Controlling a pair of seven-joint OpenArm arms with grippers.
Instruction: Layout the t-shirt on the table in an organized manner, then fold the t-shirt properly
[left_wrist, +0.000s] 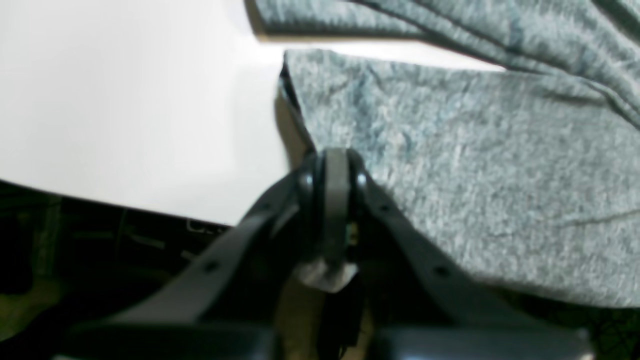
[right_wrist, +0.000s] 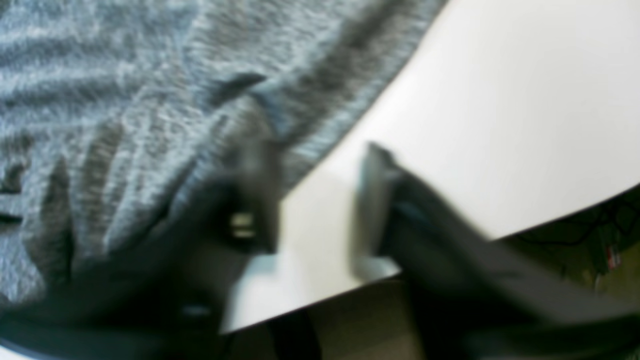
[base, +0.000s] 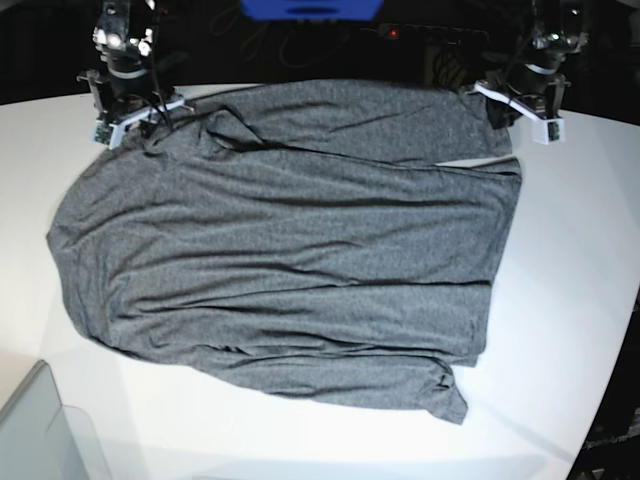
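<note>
T-shirt (base: 290, 260): one is spread on the table (base: 560, 300); no writing is readable. Its edge is pinched by the closed left gripper (left_wrist: 334, 165); the right gripper (right_wrist: 315, 195) is parted beside it.

Dark grey heathered shirt (base: 290, 260) spread flat w/ light wrinkles across white table (base: 560, 330), one sleeve folded over top edge, other along bottom, hem at right

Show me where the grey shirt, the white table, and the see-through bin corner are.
t-shirt (base: 290, 260), base view, middle of the flat body.
table (base: 570, 300), base view, bare top beside the shirt.
bin corner (base: 40, 430), base view, translucent grey wall at the picture's lower left.
</note>
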